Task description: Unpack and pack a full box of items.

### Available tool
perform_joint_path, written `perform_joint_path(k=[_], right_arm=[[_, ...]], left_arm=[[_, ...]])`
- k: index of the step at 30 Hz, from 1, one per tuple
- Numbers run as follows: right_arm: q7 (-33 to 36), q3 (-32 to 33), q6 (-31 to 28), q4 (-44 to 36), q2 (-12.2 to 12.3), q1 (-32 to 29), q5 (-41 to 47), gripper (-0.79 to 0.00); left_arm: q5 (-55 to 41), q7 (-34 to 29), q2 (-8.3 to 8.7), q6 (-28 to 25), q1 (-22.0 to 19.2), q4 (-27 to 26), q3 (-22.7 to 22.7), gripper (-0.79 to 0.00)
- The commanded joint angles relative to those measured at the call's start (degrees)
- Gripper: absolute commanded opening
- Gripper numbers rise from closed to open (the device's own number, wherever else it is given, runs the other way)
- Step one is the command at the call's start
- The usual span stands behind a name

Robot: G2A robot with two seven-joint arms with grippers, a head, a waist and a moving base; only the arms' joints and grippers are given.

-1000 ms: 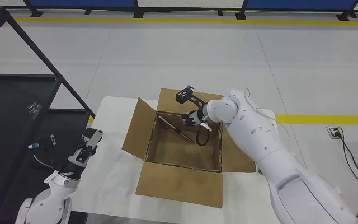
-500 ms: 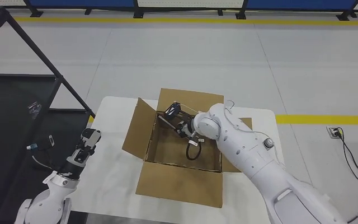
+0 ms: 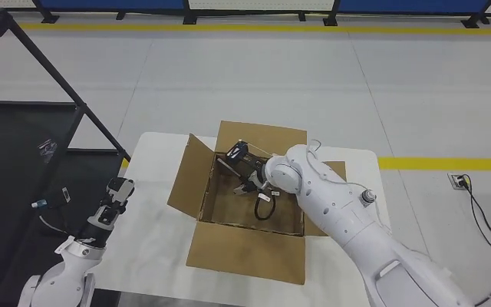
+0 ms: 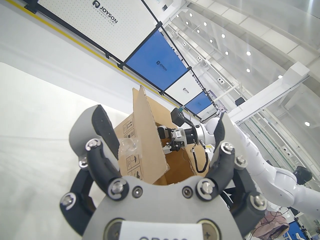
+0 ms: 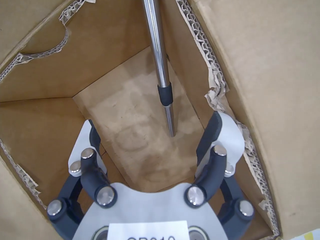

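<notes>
Cardboard box (image 3: 249, 230) sits open in the middle of the white desk (image 3: 157, 230), all four flaps open; torn, ragged corrugated edges run along its rim in the right wrist view; a slim metal rod (image 5: 156, 38) with a black band partway down its length is inside the box, leaning against an inner wall near a corner, its narrow lower tip resting on the brown floor of the box; the right claw (image 5: 154, 121) is lowered into the box with its fingers spread wide and nothing between them, the rod's tip just ahead of them and not touching either finger; the left claw (image 4: 161, 118) is over the left part of the desk, well apart from the box, fingers also spread and empty; from the left wrist view the box (image 4: 147, 136) shows farther off with one flap standing up and the right arm reaching in over the rim.
</notes>
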Motion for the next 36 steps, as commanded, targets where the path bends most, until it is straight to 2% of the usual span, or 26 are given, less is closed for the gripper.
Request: perform_joint_path(k=[1, 9, 10, 12, 14, 15, 17, 19, 25, 27, 29, 30, 31, 36], right_arm=[[-1.0, -0.6, 0.2, 0.6, -0.4, -0.5, -0.2, 0.000], [-5.9, -4.2, -1.2, 7.9, -4.3, 0.5, -0.4, 0.000], [-6.9, -4.6, -0.5, 9.1, -4.8, 0.7, -1.0, -0.031], [-8.8, -5.4, 0.0, 10.8, -5.8, 1.0, -1.5, -0.043], [-10.3, -6.1, 0.3, 12.8, -6.8, 1.4, -2.1, -0.117], [-10.9, -6.4, 0.3, 13.7, -7.3, 1.5, -2.4, -0.129], [-12.1, -6.9, 0.4, 15.6, -8.2, 1.9, -2.7, -0.132], [-13.3, -7.3, 1.3, 17.8, -9.1, 2.3, -3.1, -0.071], [-16.1, -8.3, 3.5, 22.5, -11.5, 3.1, -4.7, -0.083], [-16.9, -8.3, 3.3, 23.9, -12.1, 3.4, -4.8, -0.132], [-17.6, -8.3, 2.8, 25.2, -12.6, 3.7, -4.7, -0.219], [-18.1, -8.2, 2.5, 25.8, -12.8, 3.8, -4.7, -0.286], [-18.5, -8.2, 2.3, 26.3, -13.1, 3.9, -4.8, -0.400], [-20.9, -8.2, 3.2, 28.4, -14.0, 4.0, -5.4, -0.514]], left_arm=[[0.0, 0.0, 0.03, -0.1, 0.0, -0.1, -0.1, 0.000], [-0.2, 0.6, 0.12, -0.4, 1.1, -0.7, -0.8, 0.000], [-0.2, 0.6, 0.13, -0.4, 1.3, -0.7, -0.9, 0.000], [-0.1, 0.8, 0.14, -0.3, 1.6, -0.9, -1.0, 0.000], [-0.2, 0.9, 0.16, -0.4, 1.9, -1.1, -1.1, 0.000], [-0.2, 0.9, 0.16, -0.4, 2.1, -1.2, -1.2, 0.000], [-0.3, 1.1, 0.17, -0.4, 2.4, -1.4, -1.3, 0.000], [-0.3, 1.2, 0.18, -0.5, 2.7, -1.6, -1.5, 0.000], [-0.5, 1.5, 0.23, -0.8, 3.5, -2.1, -2.1, 0.000], [-0.6, 1.6, 0.24, -0.9, 3.7, -2.1, -2.2, 0.000], [-0.6, 1.6, 0.25, -0.9, 3.9, -2.2, -2.3, 0.000], [-0.6, 1.7, 0.26, -0.9, 4.0, -2.2, -2.4, 0.000], [-0.8, 1.7, 0.26, -0.9, 4.1, -2.3, -2.4, 0.000], [-1.1, 1.9, 0.29, -1.1, 4.4, -2.3, -2.8, 0.000]])
